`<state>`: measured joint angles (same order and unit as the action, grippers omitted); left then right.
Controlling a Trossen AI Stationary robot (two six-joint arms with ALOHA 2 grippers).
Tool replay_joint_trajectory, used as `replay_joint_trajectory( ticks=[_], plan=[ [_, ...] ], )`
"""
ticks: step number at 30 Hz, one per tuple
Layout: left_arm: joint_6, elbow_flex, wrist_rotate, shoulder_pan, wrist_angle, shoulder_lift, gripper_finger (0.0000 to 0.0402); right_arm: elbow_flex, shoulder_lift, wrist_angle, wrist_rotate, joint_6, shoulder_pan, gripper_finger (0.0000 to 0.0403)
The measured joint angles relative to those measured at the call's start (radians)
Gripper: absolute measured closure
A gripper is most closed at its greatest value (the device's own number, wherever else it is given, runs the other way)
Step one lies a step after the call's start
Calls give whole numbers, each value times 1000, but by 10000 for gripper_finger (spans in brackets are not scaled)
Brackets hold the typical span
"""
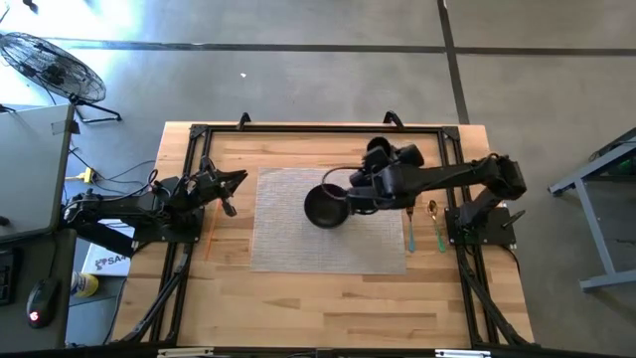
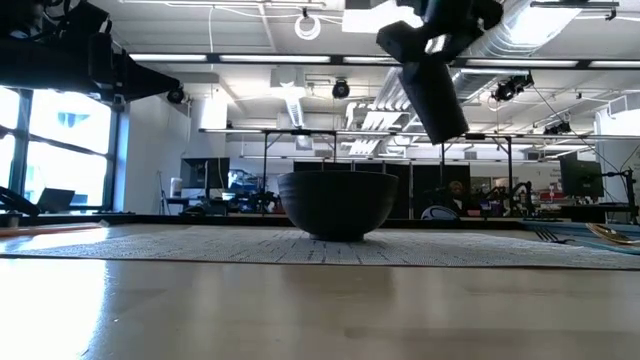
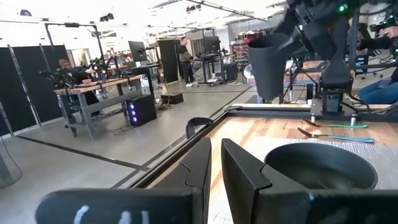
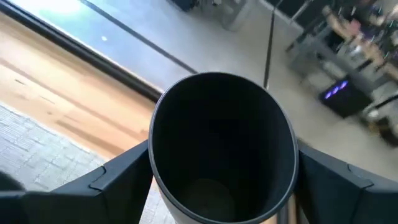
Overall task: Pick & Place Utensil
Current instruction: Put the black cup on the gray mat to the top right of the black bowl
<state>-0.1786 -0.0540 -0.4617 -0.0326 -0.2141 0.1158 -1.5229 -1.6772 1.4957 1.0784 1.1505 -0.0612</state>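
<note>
A dark cup hangs tilted in the air, shut in my right gripper, above and just right of the black bowl. The right wrist view looks into the cup's mouth, and nothing shows inside it. The bowl stands on its base on the woven grey mat. A teal-handled fork and a green-handled spoon lie flat at the mat's right edge. My left gripper waits near the table's left side, with a narrow gap between its fingers. My right gripper pinches the cup by its outer wall, one finger on each side, a little below the rim. The cup is lifted clear of the table and tilted, its mouth toward the wrist camera.
A black frame runs along the table's far edge and down both sides. Bare wood lies in front of the mat toward the near edge. A fan and a grey side table stand off the left. The room behind holds desks and people.
</note>
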Motion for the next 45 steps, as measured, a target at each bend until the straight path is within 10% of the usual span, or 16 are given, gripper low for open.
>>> replay_joint_trajectory(
  ticks=[8, 23, 45],
  plan=[
    [6, 0, 13, 0, 8, 0, 366, 393, 223, -343, -43, 85, 3, 79],
    [26, 0, 15, 0, 7, 0, 366, 953, 414, -1281, -167, -444, 102, 77],
    [54, 0, 34, 0, 7, 0, 366, 957, 417, -1290, -216, -476, 149, 7]
  ],
)
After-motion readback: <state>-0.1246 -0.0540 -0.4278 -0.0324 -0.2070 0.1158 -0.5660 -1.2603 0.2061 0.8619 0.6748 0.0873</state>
